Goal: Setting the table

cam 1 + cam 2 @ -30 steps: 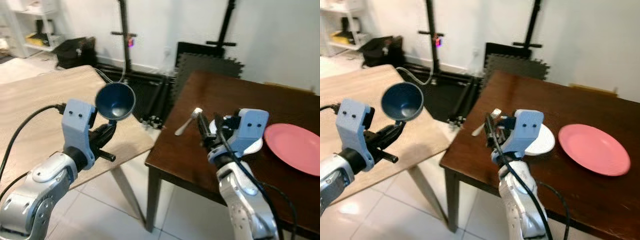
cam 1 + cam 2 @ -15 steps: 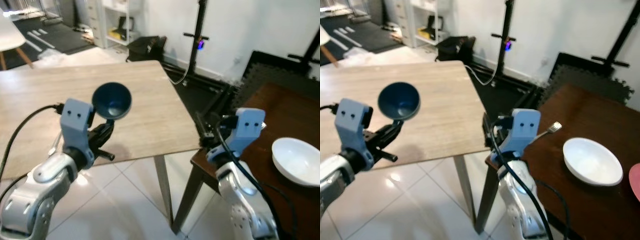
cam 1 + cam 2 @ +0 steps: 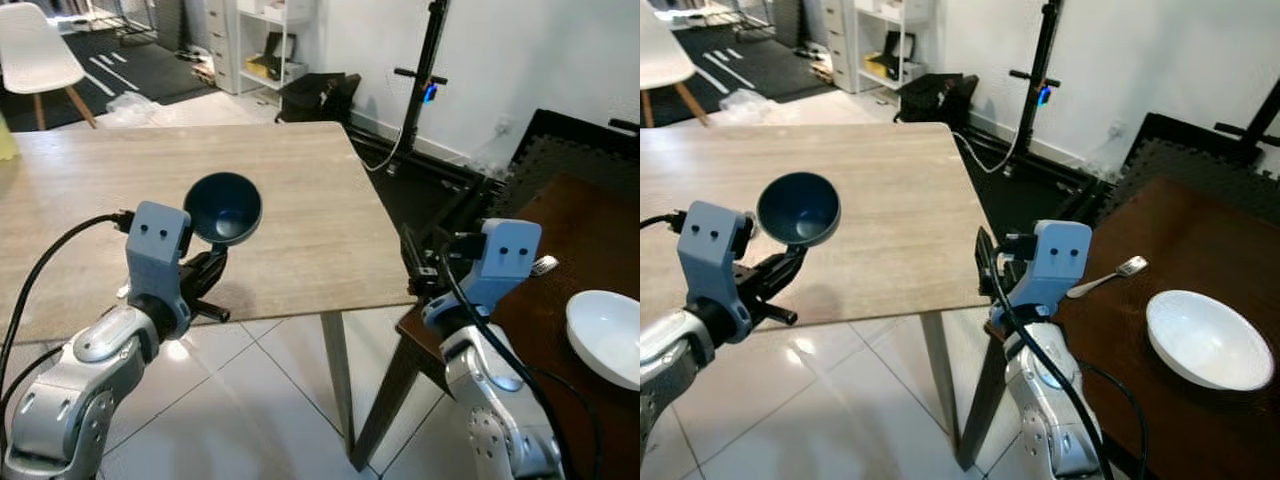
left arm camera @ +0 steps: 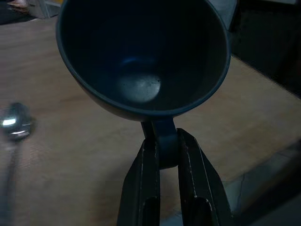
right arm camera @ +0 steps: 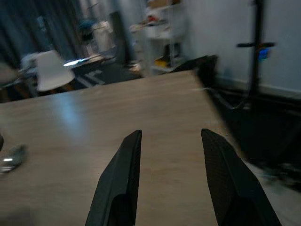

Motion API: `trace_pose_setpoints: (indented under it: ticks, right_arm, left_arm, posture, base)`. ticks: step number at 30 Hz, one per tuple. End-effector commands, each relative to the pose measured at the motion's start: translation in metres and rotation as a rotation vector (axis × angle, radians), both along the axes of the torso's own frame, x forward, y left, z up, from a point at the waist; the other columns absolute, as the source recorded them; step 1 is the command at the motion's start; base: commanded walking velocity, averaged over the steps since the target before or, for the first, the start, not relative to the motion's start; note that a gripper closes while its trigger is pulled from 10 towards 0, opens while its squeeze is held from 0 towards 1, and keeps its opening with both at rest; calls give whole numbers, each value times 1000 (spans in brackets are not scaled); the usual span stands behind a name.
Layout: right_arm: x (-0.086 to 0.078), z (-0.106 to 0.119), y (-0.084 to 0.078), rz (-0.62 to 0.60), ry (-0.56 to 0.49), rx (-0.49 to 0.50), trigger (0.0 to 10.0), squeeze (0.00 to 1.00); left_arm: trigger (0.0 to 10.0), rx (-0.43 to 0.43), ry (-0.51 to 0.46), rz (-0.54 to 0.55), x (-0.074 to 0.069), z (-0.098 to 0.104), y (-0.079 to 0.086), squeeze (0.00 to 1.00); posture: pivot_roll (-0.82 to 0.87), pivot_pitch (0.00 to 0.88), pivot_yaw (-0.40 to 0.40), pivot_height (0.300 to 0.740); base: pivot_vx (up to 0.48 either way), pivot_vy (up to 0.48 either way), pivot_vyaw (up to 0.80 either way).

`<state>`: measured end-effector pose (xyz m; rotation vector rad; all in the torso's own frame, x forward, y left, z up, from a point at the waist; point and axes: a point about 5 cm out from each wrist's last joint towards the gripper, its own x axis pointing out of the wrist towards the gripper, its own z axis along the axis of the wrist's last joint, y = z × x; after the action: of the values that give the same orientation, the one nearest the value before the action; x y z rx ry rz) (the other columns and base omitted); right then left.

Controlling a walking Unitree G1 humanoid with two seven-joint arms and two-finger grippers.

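Dark blue cup [image 3: 224, 207] held by handle, tilted (opening toward camera), above light wooden table [image 3: 300, 210].

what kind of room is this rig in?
Probably a home dining area doubling as a workspace. A light wood table stands beside a dark wood table holding a white bowl and fork. A white chair, shelving and black stands line the background.

A pale wooden surface [image 3: 250, 200] is carrying a spoon [image 4: 11, 123]; beside it a dark brown surface [image 3: 1200, 230] is holding a white bowl [image 3: 1208, 338] and a fork [image 3: 1108, 277].
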<state>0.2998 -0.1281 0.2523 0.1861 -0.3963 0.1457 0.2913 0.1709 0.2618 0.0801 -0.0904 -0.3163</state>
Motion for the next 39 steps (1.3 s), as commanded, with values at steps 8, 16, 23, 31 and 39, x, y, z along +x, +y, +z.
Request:
trace_pose_setpoints:
  ticks: [8, 16, 23, 31, 39]
  right_arm:
    - [-1, -2, 5, 19, 5, 17, 10000, 0]
    - [-1, -1, 4, 15, 2, 20, 10000, 0]
    - [-1, -1, 4, 17, 1, 19, 10000, 0]
    - [-2, -1, 5, 20, 0, 20, 10000, 0]
    - [-2, -1, 5, 20, 1, 23, 10000, 0]
  left_arm:
    - [10000, 0, 10, 33, -1, -4, 5, 0]
    - [10000, 2, 11, 29, -1, -4, 5, 0]
    - [10000, 1, 13, 32, 0, -4, 5, 0]
    - [10000, 33, 44, 76, 3, -9, 11, 0]
    - [10000, 31, 46, 69, 3, -10, 10, 0]
  posture:
    - [157, 90, -7, 740]
    - [154, 93, -3, 740]
    - [155, 92, -3, 740]
    - [155, 92, -3, 740]
    - [154, 93, -3, 740]
  base:
    - [0, 479, 603]
    - [0, 476, 0]
    - [0, 476, 0]
    - [305, 229, 0]
    - [479, 0, 0]
